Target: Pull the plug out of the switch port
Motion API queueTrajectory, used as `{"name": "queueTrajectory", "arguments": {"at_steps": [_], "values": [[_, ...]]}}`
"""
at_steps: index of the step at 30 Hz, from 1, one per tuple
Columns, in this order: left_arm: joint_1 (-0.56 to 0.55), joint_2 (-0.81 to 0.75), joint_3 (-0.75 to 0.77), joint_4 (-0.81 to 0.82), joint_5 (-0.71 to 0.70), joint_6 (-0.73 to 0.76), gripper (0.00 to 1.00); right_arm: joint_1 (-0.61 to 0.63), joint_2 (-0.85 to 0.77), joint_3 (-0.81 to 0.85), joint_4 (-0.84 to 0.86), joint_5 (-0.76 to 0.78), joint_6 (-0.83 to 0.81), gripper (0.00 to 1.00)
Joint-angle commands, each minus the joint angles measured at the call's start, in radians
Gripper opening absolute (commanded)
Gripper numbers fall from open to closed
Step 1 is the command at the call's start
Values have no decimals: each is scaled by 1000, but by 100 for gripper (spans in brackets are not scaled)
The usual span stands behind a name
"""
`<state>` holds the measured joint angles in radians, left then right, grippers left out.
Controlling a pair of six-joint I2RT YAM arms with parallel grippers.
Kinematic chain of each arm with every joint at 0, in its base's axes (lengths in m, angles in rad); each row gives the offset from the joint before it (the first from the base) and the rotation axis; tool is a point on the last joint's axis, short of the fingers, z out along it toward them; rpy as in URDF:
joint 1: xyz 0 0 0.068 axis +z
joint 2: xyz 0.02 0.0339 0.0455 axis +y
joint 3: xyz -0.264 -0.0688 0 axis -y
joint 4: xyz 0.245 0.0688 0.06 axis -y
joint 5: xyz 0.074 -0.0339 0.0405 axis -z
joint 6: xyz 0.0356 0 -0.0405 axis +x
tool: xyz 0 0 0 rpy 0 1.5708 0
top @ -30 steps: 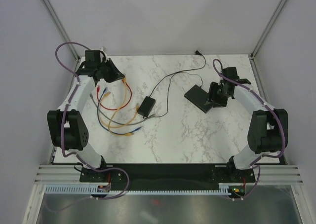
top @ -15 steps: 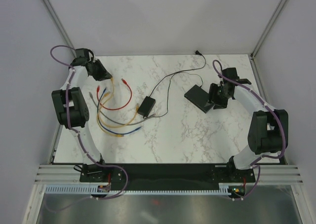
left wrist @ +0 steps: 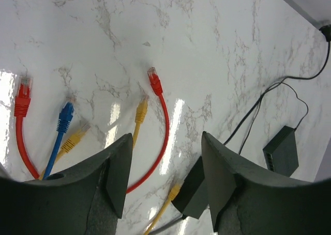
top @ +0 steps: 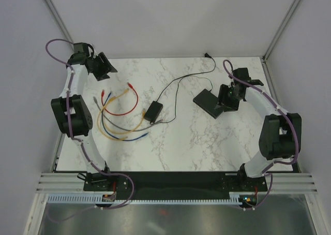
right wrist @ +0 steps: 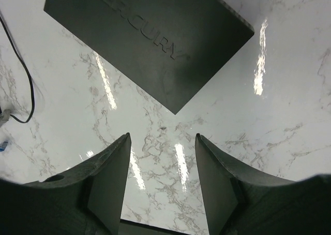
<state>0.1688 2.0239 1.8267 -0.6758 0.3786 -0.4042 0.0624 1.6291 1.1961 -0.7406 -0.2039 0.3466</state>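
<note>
The switch (top: 207, 101) is a flat black box at the right of the marble table, also seen in the right wrist view (right wrist: 150, 43) and far off in the left wrist view (left wrist: 282, 151). My right gripper (top: 226, 101) hovers at its near right end, open (right wrist: 163, 136), with only bare table between the fingers. My left gripper (top: 105, 69) is at the back left corner, open and empty (left wrist: 165, 136). Below it lie loose plugs: a red plug (left wrist: 153, 79) and a yellow plug (left wrist: 140, 111). Only a thin black cord shows in the switch's sockets from these views.
A smaller black box (top: 153, 111) with a thin black cord (top: 176, 85) lies mid-table; a yellow cable end (left wrist: 178, 189) and a grey cable reach it. Red, blue, yellow and grey cables (top: 121, 122) loop across the left half. White walls close in on both sides.
My left gripper has opened and drawn back to the far left corner. The yellow cable end that was up at its fingers now lies on the table. The right gripper barely shifted.
</note>
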Motion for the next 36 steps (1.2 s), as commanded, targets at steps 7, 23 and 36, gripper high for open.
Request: {"name": "queueTrajectory", "arguments": {"at_steps": [7,23,36], "values": [[-188,-345,-310,1,78,-65,56,-18,162,227,1,17,3,70],[-733,-660,-685,214,198,-167,53,-26,509,514,-11,6,-49,75],[-733,-582,-636,193,212,-171,53,-27,348,182,95,-77,20,58]]}}
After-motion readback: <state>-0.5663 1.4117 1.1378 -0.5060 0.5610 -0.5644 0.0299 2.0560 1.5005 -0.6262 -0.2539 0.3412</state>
